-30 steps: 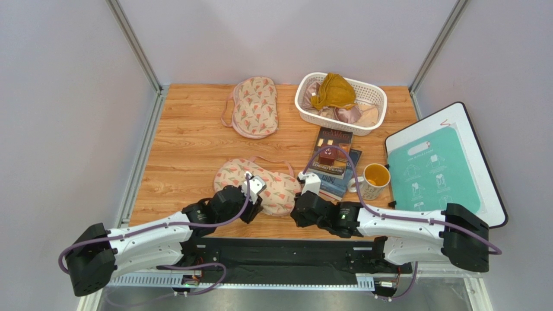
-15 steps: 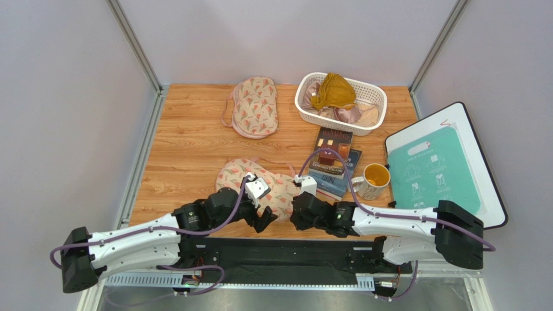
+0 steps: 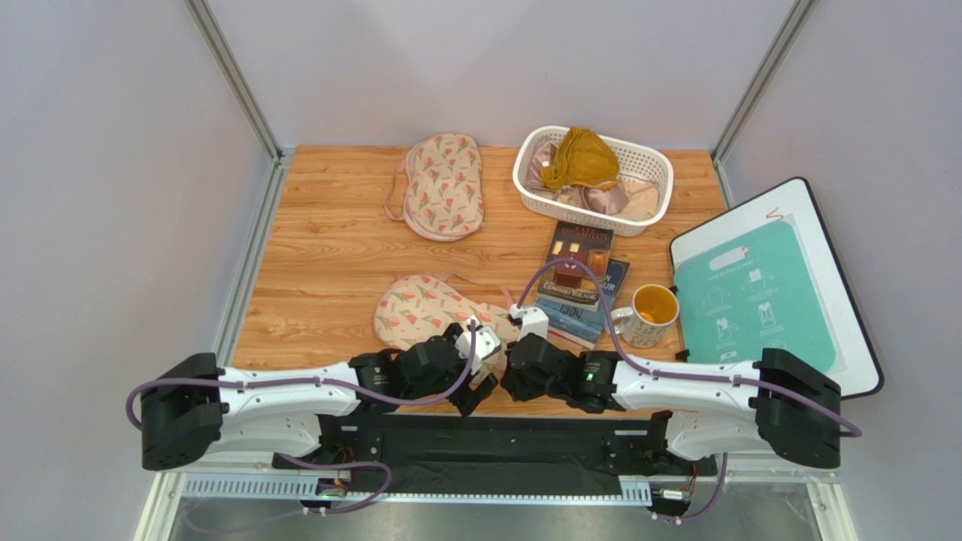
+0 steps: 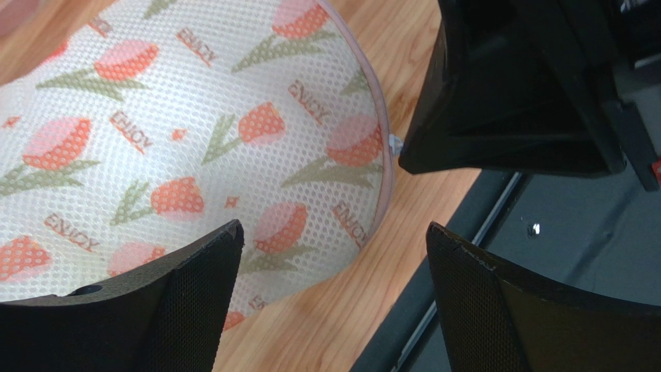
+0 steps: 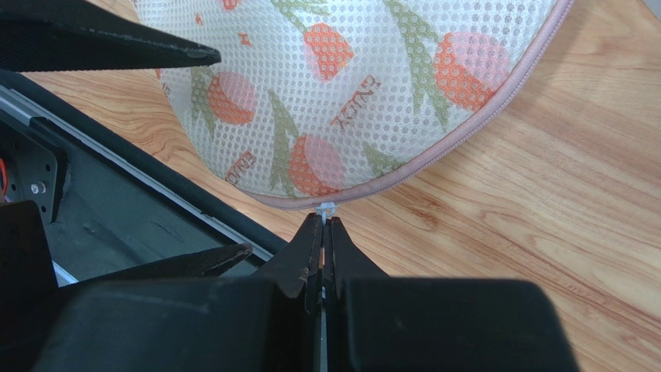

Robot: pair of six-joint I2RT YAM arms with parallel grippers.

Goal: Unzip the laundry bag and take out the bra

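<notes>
Right wrist view: your right gripper (image 5: 323,225) pinches the zip pull (image 5: 327,208) of the unopened laundry bag (image 5: 349,77), left gripper (image 4: 333,232) gaping empty; unzipping and bra removal remain.

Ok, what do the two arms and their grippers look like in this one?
The left arm and right arm match: white link shells, chunky black joint housings, a purple cable looping along each. The left gripper and right gripper have black wedge fingers tapering to thin tips, finely textured inside.
</notes>
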